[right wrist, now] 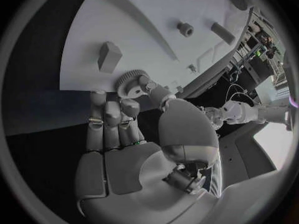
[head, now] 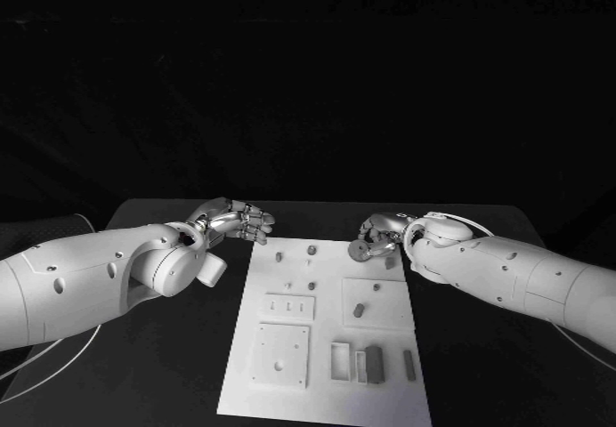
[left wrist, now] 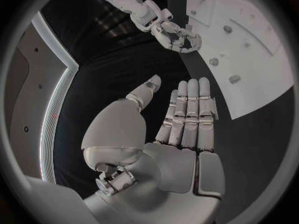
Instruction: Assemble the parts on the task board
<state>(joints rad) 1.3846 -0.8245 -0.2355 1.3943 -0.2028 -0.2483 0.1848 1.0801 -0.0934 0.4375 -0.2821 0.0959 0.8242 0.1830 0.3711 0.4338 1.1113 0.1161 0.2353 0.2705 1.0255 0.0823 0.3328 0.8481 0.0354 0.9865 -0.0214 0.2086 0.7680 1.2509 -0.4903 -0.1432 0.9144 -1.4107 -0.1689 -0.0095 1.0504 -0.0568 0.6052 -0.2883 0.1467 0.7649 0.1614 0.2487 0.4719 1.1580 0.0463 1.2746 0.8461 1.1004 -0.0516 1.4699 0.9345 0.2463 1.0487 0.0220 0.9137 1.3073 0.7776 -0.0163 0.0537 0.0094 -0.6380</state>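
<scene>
The white task board (head: 328,391) lies in the middle of the black table. Over its far right corner my right hand (head: 385,233) pinches a small toothed gear (head: 363,253) between thumb and fingers. The right wrist view has the gear (right wrist: 131,81) just above the board's edge, near a small block (right wrist: 109,56). My left hand (head: 238,220) hovers off the board's far left corner, holding nothing. In the left wrist view its fingers (left wrist: 187,114) are stretched out straight and side by side, thumb apart, with the board (left wrist: 249,50) beyond them.
Small pegs (head: 312,253) stand at the board's far end and a short part (head: 360,310) sits on a raised square plate. Long grey pieces (head: 374,364) lie near the board's near right end beside recessed plates (head: 282,354).
</scene>
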